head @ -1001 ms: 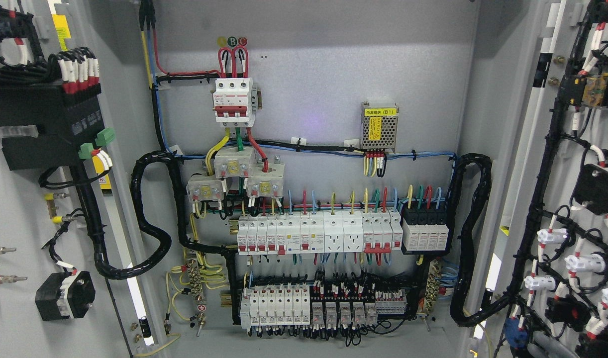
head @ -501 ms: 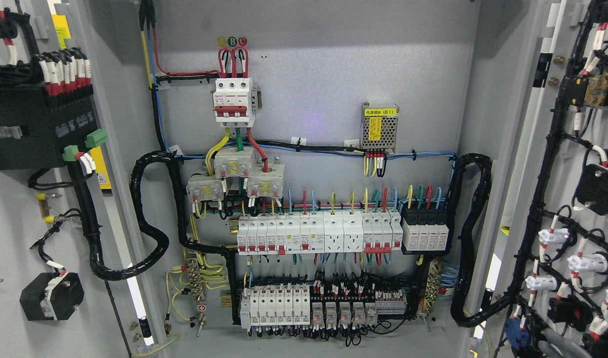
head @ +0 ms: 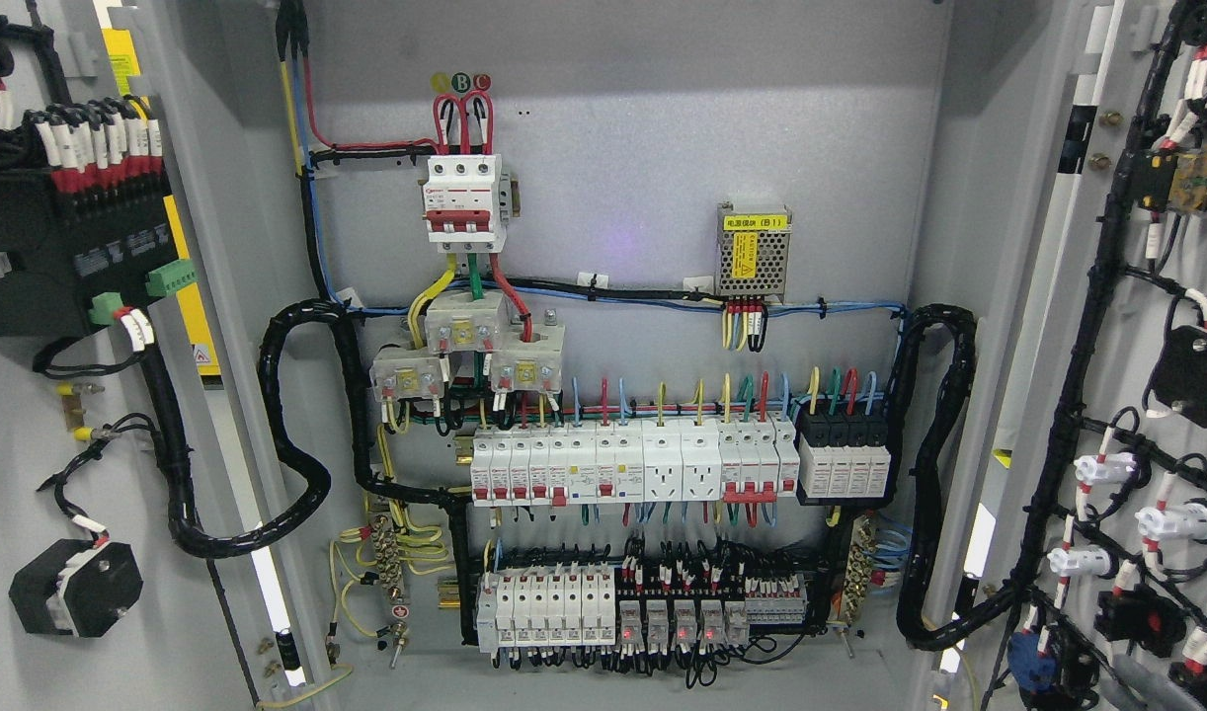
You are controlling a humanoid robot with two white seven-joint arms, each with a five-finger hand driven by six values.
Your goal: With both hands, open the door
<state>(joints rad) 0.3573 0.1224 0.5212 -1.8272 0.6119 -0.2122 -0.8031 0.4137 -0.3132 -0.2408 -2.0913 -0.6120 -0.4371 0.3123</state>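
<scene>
**Both doors swung wide, no hands in shot**

Fingers first: can't tell anything. Neither hand nor arm shows in the head view, so no idea if they're open, curled or gripping a door edge off-frame.

Left door [head: 31, 474] is folded out w/ its inner face toward the cam, black module and wire looms bolted on it. Right door [head: 1157, 395] same deal on the other side, white connectors and a black harness. Prob hung that way so door wiring flexes via the black conduit loops [head: 297, 454] near the hinges.

Between them the cabinet back panel [head: 613, 148] is fully exposed: red breaker [head: 462, 197] up top, breaker row [head: 623, 464] mid, small psu [head: 754, 252] w/ yellow label. Grey painted steel all round, evenly lit. Room itself not visible. Imo task looks basically done.
</scene>
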